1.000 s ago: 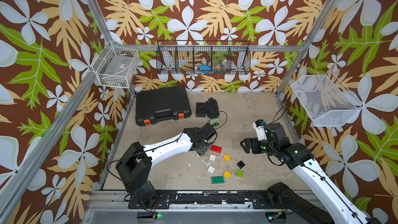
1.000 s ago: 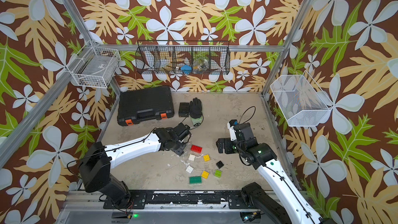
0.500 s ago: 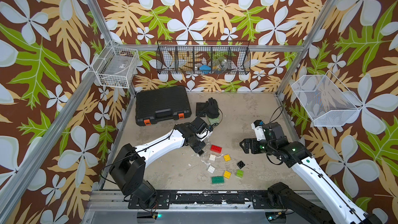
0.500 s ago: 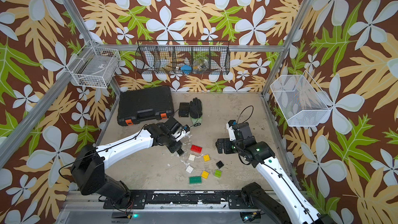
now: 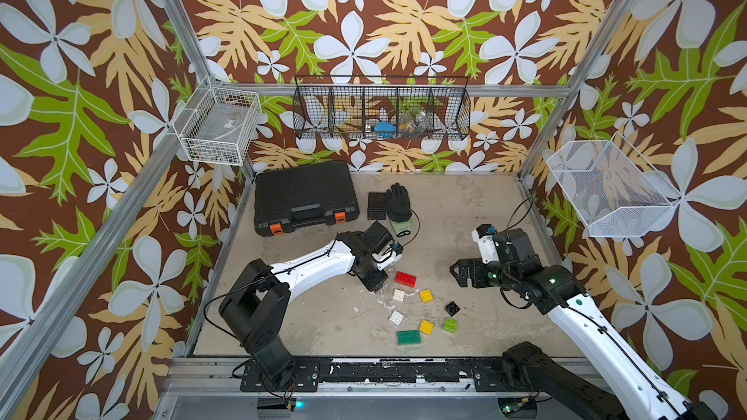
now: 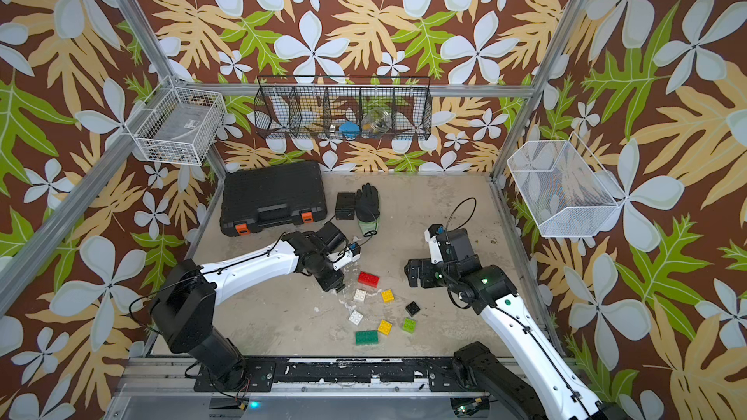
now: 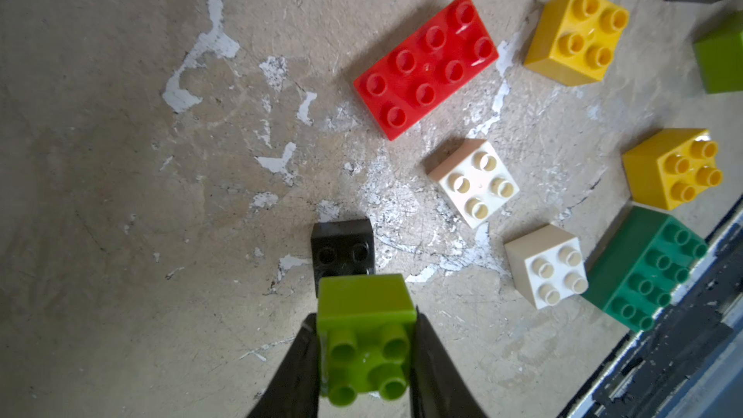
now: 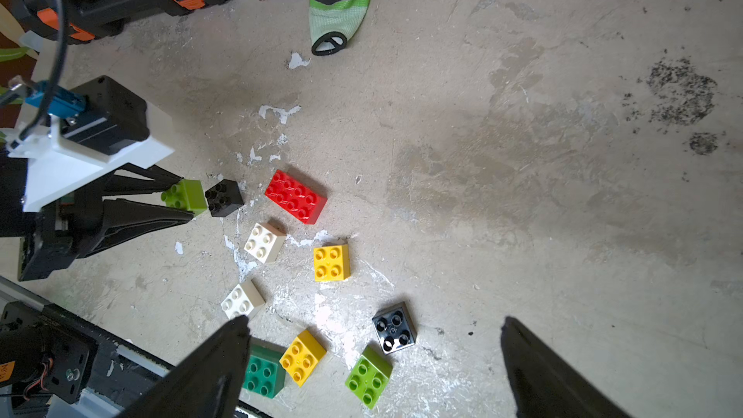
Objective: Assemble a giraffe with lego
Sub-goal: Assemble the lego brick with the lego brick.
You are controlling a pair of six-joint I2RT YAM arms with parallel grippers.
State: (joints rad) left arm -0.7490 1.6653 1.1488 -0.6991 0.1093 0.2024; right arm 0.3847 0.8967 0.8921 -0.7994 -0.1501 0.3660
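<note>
Lime lego brick [image 7: 366, 299] is clamped upright in the left gripper [image 7: 364, 317], studs toward the wrist camera and low over the tabletop [image 5: 323, 317]. Black brick [image 8: 223, 197] stands upright just ahead of it, studs up. They're just beside each other, can't tell if touching. The other pieces are loose on the tabletop, studs up, between the two arms. Red brick [image 5: 405, 279] is nearest the left gripper, with white brick [image 5: 398, 295] and yellow brick [image 5: 426, 296] just in front of it. Second white brick [image 5: 396, 317] is further forward. Loose black brick [image 5: 452, 309] and loose lime brick [image 5: 449, 324] sit close together on the right of the cluster. Dark green brick [image 5: 408, 337] is at the front edge, with second yellow brick [image 5: 426, 326] just beside it. Right gripper [image 8: 374, 318] hovers over the right side of the cluster, jaws wide apart, holding nothing. Black tool case [image 5: 305, 195] and glove [image 5: 398, 202] are at the back, well apart from the bricks.
</note>
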